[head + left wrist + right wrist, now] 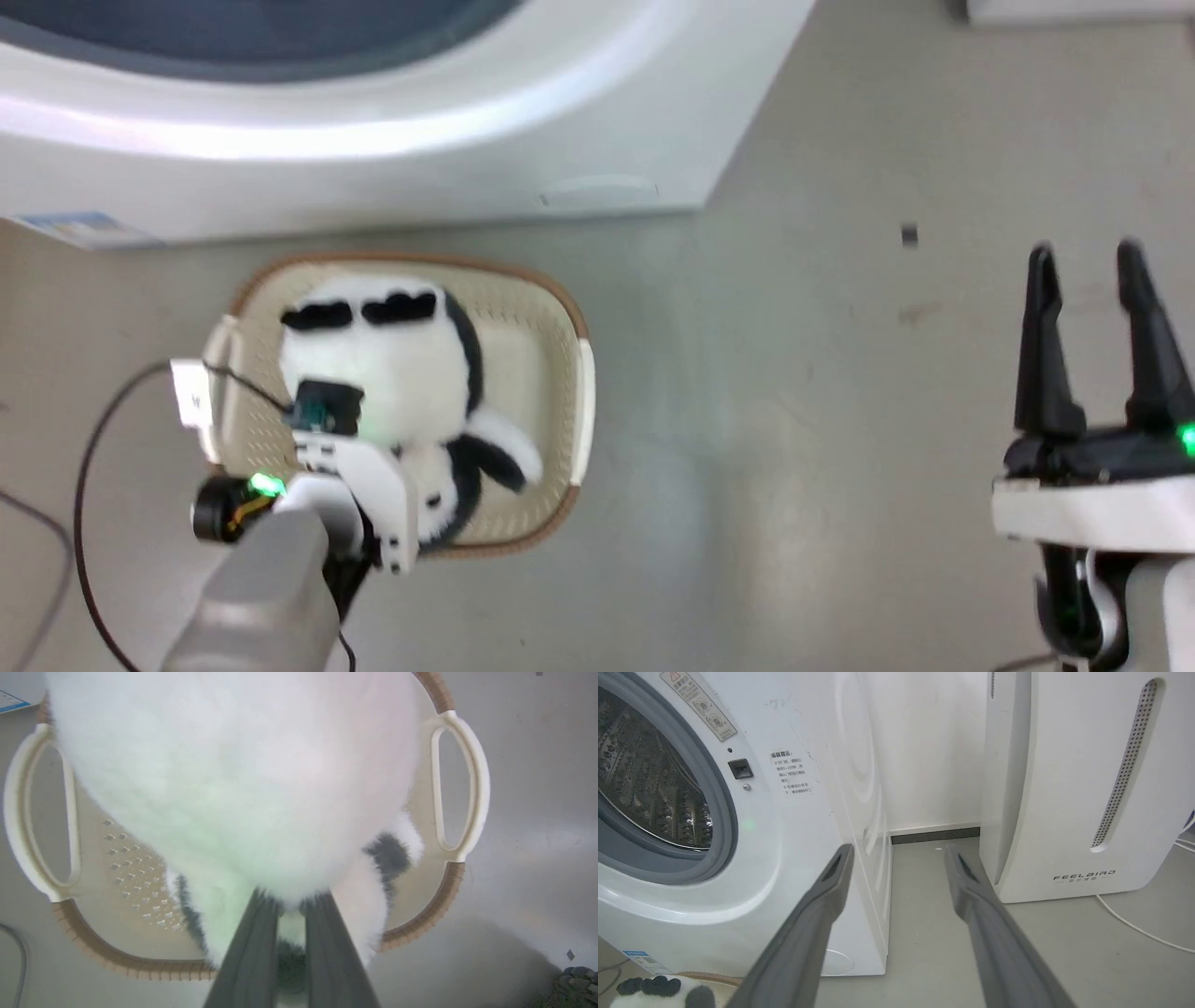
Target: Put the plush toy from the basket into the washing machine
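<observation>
The white panda plush toy (392, 364) with black ears and limbs is held over the cream basket (551, 289), which stands on the floor before the washing machine (467, 159). My left gripper (359, 425) is lifting the toy. In the left wrist view its fingers (261, 933) stand close together, tips sunk in the white fur (243, 788) above the basket's brown rim (117, 959). My right gripper (1088, 257) hangs open over bare floor, far right of the basket. The right wrist view shows the open porthole with its steel drum (644, 788).
A white slanted appliance marked FEELBIRD (1064, 788) stands right of the washer, with a gap of floor and wall between them. A black cable (89, 467) loops on the floor left of the basket. A white cord (1134, 924) runs beside the appliance.
</observation>
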Motion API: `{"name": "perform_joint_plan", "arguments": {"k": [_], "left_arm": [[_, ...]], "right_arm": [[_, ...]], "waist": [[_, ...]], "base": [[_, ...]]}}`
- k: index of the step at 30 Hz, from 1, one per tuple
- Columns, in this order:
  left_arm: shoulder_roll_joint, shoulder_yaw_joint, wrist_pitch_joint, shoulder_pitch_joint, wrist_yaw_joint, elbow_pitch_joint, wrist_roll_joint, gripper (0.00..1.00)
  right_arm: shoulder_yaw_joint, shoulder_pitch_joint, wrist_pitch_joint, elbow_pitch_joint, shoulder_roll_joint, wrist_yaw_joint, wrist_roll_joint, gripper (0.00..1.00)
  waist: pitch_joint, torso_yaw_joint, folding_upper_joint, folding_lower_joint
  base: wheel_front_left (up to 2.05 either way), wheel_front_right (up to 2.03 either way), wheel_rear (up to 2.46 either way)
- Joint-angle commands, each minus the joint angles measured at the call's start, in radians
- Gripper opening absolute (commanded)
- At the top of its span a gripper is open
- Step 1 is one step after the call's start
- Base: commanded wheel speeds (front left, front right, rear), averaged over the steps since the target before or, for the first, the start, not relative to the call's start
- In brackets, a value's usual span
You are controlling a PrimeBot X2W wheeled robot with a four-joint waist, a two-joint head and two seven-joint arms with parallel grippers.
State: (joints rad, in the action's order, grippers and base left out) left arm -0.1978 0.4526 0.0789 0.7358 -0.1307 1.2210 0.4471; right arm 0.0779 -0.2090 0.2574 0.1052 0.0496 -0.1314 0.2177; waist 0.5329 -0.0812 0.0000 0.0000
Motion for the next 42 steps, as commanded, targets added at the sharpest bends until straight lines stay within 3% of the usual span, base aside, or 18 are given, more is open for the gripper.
{"name": "perform_joint_plan", "arguments": {"k": [1,7,15,23,31,42], "left_arm": [[0.0,0.008,0.013,-0.014,0.0,-0.009,0.011,0.0],[-0.001,0.041,0.108,-0.09,0.0,-0.045,0.075,0.0],[-0.015,0.042,0.18,-0.136,0.012,-0.095,0.07,0.0],[-0.044,-0.04,0.183,-0.201,0.083,-0.359,0.017,0.0],[-0.071,-0.119,0.183,-0.238,0.114,-0.548,-0.054,0.0],[-0.096,-0.202,0.183,-0.08,0.111,-0.565,-0.094,0.0]], "right_arm": [[0.002,0.015,0.004,-0.004,0.001,0.001,-0.005,1.0],[0.014,0.074,0.004,-0.019,0.001,0.001,-0.013,1.0],[0.037,0.129,0.004,-0.025,0.001,0.001,-0.015,1.0],[0.051,0.155,0.004,-0.028,0.001,0.001,-0.014,1.0],[0.045,0.142,0.004,-0.023,0.001,0.001,-0.003,1.0],[0.034,0.067,0.004,-0.002,0.001,0.001,0.014,1.0]], "waist": [[-0.098,0.038,0.0,0.0],[-0.209,0.06,0.0,0.0],[-0.308,0.088,0.0,0.0],[-0.353,0.119,0.0,0.0],[-0.341,0.111,0.0,0.0],[-0.196,0.018,0.0,0.0]], "base": [[0.0,0.0,0.0],[0.0,0.0,0.0],[0.0,0.0,0.0],[0.0,0.0,0.0],[0.0,0.0,0.0],[0.0,0.0,0.0]]}}
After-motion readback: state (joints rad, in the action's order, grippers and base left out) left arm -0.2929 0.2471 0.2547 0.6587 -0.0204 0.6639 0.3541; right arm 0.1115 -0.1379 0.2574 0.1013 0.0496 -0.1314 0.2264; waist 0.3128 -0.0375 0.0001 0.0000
